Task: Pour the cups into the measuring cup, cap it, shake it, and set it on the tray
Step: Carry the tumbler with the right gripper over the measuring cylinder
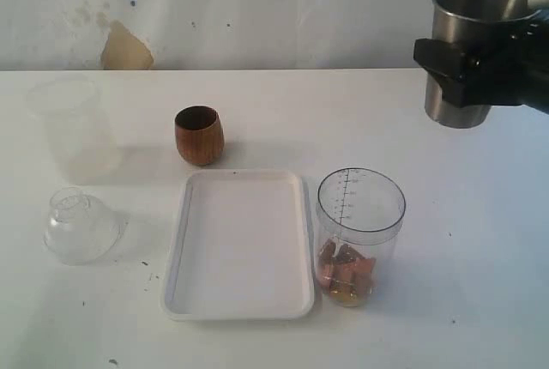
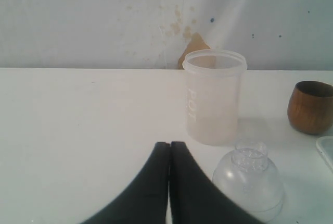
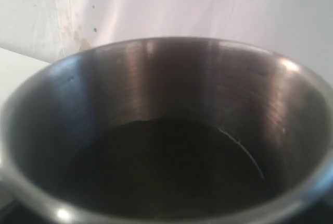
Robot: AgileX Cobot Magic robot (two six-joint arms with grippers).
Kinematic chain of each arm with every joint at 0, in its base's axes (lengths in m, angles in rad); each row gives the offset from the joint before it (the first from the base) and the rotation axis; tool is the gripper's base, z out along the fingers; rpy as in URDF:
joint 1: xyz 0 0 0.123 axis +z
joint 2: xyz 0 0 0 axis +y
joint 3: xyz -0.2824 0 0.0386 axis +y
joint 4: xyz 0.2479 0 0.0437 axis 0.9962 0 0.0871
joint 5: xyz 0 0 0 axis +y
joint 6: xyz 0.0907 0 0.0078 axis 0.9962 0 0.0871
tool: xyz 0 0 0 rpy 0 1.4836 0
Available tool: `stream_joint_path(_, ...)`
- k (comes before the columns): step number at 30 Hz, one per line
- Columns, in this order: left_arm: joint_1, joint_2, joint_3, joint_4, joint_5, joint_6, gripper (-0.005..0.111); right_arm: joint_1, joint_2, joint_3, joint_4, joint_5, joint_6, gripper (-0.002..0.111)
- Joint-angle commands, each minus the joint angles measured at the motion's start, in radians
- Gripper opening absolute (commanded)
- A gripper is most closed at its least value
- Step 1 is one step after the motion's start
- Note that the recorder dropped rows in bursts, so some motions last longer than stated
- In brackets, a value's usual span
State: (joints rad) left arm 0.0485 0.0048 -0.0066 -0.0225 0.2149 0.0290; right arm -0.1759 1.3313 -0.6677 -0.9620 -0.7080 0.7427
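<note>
My right gripper (image 1: pixel 459 64) is shut on the steel tumbler (image 1: pixel 470 51), held upright in the air at the right, above and behind the measuring cup (image 1: pixel 360 236). The tumbler's dark inside (image 3: pixel 166 172) fills the right wrist view. The measuring cup stands on the table right of the white tray (image 1: pixel 239 244) with orange-brown pieces at its bottom. The brown wooden cup (image 1: pixel 199 135) stands behind the tray, also seen as the wooden cup (image 2: pixel 311 107) in the left wrist view. My left gripper (image 2: pixel 170 144) is shut on nothing, well above the table near the dome lid (image 2: pixel 250 179).
A frosted lettered cup (image 1: pixel 73 129) stands at the left, in front of it the clear dome lid (image 1: pixel 80 225). The frosted cup (image 2: pixel 214 96) rises just beyond the left fingertips. A white wall runs behind the table.
</note>
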Motion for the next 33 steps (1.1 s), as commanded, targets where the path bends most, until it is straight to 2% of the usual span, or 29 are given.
stream_joint_path(1,-0.001,-0.005,0.007,-0.002,-0.011,-0.002,0.001,-0.004,0.016,-0.010,0.000,-0.024,-0.021,0.000)
stream_joint_path(6,-0.001,-0.005,0.007,-0.002,-0.011,-0.002,0.001,-0.004,0.078,-0.010,-0.066,-0.059,-0.033,0.000)
stream_joint_path(11,-0.001,-0.005,0.007,-0.002,-0.011,-0.002,0.001,-0.004,0.137,-0.010,-0.074,-0.179,-0.164,0.000)
stream_joint_path(16,-0.001,-0.005,0.007,-0.002,-0.011,-0.002,0.001,-0.004,0.200,-0.010,-0.074,-0.197,-0.250,0.000)
stream_joint_path(21,-0.001,-0.005,0.007,-0.002,-0.011,-0.002,0.001,-0.004,0.252,-0.010,-0.074,-0.288,-0.373,0.000)
stream_joint_path(29,-0.001,-0.005,0.007,-0.002,-0.011,-0.002,0.001,-0.004,0.274,-0.012,-0.074,-0.296,-0.583,0.000)
stream_joint_path(33,-0.001,-0.005,0.007,-0.002,-0.011,-0.002,0.001,-0.004,0.274,-0.016,-0.065,-0.302,-0.615,0.000)
